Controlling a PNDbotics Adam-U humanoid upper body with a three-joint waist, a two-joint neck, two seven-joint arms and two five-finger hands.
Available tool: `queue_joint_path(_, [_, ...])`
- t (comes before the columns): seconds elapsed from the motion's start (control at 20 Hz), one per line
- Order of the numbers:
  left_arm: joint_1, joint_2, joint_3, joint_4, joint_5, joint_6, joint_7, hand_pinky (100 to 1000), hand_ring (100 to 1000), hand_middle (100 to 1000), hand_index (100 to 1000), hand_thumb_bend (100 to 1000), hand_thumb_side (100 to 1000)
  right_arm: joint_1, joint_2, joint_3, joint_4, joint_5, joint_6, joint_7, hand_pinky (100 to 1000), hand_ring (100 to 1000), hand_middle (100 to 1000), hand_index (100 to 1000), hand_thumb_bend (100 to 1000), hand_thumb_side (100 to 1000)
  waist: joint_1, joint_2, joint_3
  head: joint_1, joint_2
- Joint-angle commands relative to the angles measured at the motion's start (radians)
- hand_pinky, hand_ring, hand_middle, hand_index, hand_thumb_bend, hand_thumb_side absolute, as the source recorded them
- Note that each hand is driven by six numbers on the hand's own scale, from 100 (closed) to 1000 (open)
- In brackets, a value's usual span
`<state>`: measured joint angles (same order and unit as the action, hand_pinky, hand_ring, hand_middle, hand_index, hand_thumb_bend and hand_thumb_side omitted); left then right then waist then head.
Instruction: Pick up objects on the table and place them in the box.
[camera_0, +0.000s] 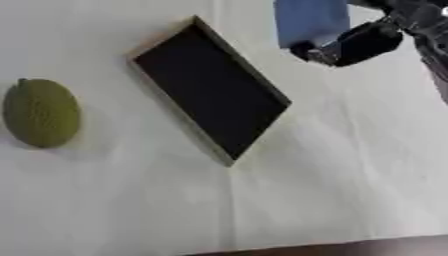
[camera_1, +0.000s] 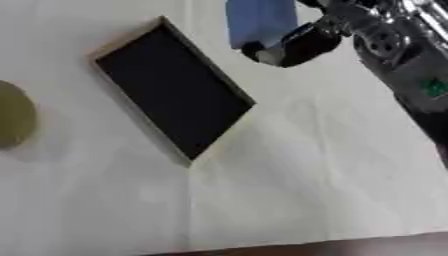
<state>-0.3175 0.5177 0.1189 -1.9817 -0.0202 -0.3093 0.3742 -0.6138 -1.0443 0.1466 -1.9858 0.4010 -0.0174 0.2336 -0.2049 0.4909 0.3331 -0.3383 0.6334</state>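
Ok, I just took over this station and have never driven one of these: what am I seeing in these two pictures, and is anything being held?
Both pictures come from the two eyes of one camera in the robot's head, looking down at a table with a white cloth. They show the same moment from slightly different angles. The dark arm entering at the upper right is the robot's right arm. Its right hand is curled round a blue block, held above the cloth. The shallow box with a dark inside lies empty at the centre. A green, rounded, textured object rests on the cloth to the left. The left hand is out of sight.
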Motion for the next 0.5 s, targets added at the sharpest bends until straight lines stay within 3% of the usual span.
queue_joint_path(0.05, [-0.02,0.007,-0.004,-0.018,0.012,-0.006,-0.011,892,784,783,827,100,685,-0.031,0.004,0.022,-0.014,-0.019,-0.003,0.032,641,471,344,491,128,100,0.006,-0.033,0.007,-0.011,0.011])
queue_joint_path(0.5, [-0.06,-0.007,-0.014,-0.018,0.026,-0.019,-0.024,892,784,783,828,100,681,-0.074,0.07,0.093,-0.014,-0.021,0.031,0.104,651,483,358,506,100,100,-0.012,-0.045,0.047,-0.033,0.021])
